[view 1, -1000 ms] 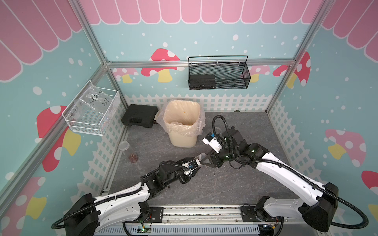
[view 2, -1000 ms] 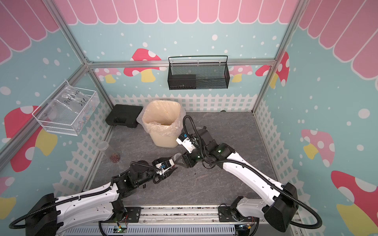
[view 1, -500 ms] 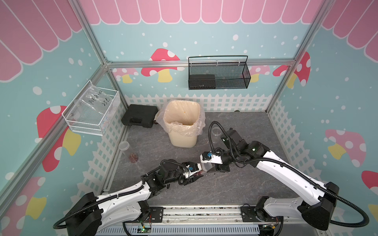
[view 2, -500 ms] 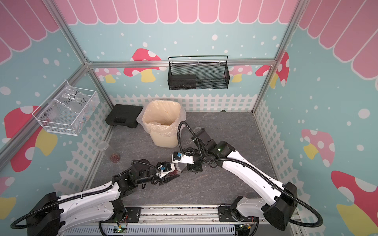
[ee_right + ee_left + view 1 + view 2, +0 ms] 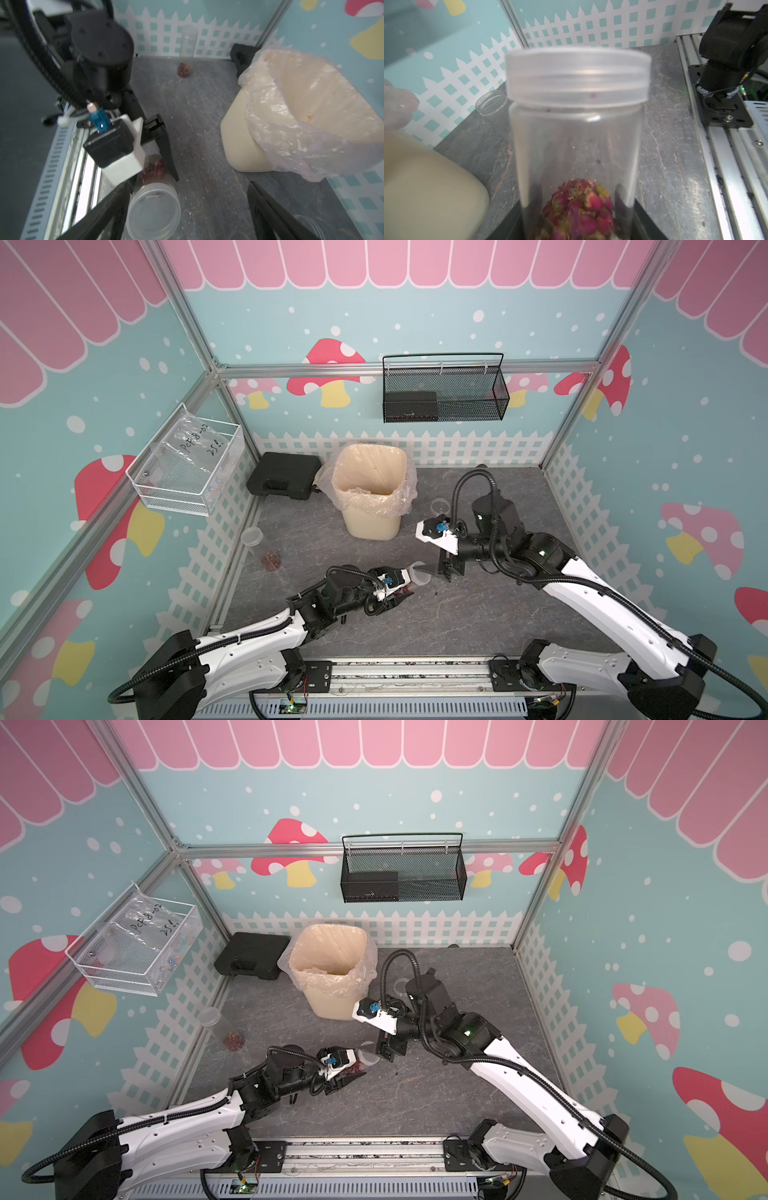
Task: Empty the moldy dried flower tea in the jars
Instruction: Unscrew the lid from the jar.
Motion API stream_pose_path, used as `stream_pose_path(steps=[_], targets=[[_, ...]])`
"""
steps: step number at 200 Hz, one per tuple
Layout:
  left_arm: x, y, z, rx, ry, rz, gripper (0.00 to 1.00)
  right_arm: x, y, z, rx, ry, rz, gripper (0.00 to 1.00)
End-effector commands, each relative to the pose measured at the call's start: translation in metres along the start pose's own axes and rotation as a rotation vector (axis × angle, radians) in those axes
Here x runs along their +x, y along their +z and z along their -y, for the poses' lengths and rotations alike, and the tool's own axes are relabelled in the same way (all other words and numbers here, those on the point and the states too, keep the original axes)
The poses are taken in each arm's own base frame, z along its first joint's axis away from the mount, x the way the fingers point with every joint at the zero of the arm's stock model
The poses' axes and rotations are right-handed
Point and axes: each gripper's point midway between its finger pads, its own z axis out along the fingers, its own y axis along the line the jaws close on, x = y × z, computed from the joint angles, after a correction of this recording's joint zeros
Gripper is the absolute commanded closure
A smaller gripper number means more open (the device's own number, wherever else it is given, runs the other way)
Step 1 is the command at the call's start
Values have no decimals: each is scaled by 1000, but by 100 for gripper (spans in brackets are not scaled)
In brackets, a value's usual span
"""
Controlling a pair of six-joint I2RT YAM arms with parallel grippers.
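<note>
Teal walls with pink scallops, red mushrooms and a white picket-fence border close in a grey, stone-patterned floor (image 5: 478, 614). A white wire basket (image 5: 189, 472) on the left wall holds a clear plastic bag (image 5: 187, 448) with black handwriting. It reads roughly "PCF 8-02" and "25", and the last mark is too unclear to read. A black mesh basket (image 5: 444, 393) hangs on the back wall. Below it a black case (image 5: 282, 481) lies beside the cream, plastic-lined waste bin (image 5: 372, 522).

The left gripper (image 5: 405, 588) pinches the base of the held jar (image 5: 417, 574) low over the middle of the floor, in front of the bin. The jar is roughly upright and leans a little toward the right arm. It is a clear plastic cylinder, and its flat, frosted-clear lid (image 5: 577, 76) is on. The moldy dried flower tea (image 5: 579, 209) sits in its base between the black fingers. It is a tight clump of crimson and pink buds flecked with yellow-green.

The right gripper (image 5: 449, 569) has its jaws spread wide near the lid end. In the right wrist view the lid sits just beside one finger (image 5: 99, 207), and I cannot tell whether they touch.

A second jar (image 5: 262, 547), capped, stands against the left fence with a reddish clump at its bottom. A third jar (image 5: 439, 506), uncapped, sits between the bin and the right arm.
</note>
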Motion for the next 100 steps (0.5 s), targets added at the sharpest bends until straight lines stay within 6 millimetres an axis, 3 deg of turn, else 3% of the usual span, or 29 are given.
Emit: stream_pose_path(steps=[1,19,43,100], targets=[[-13,-5,-23,-130,76,26,96,-2,-3,14,87,321,36,10],[-12,-7,-30,-170,90,16,96,19,-1,24,162,482,-29,10],[-11,-7,-30,-173,99,9,96,39,6,18,147,619,-108,12],[-15,-6,-28,-160,102,14,96,61,28,4,59,705,-211,21]])
